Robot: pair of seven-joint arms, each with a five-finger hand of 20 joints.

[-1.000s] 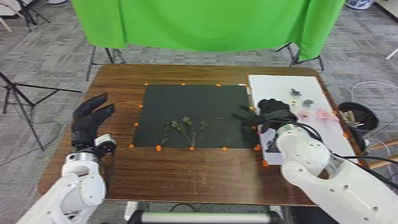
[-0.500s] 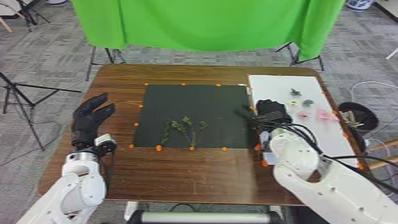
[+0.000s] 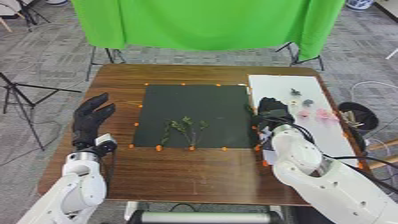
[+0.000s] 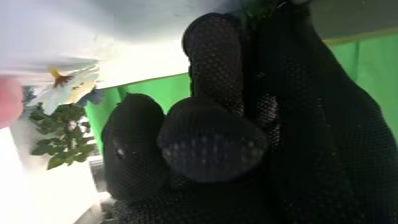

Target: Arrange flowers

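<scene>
The white left arm (image 3: 75, 192) enters at the head view's bottom left and slants forward and slightly inward, its wrist (image 3: 83, 156) leading into the black-gloved left robot hand (image 3: 86, 125). That hand points forward, relaxed and open, with a gap between thumb and fingers. The right arm (image 3: 298, 150) comes from the bottom right, angling forward and inward (black cables run along it) to the right robot hand (image 3: 272, 112), also gloved in black and well apart from the left. In the wrist view, some of its fingers (image 4: 213, 145) bend in with rounded tips toward the camera, while others extend upward, close together.
</scene>
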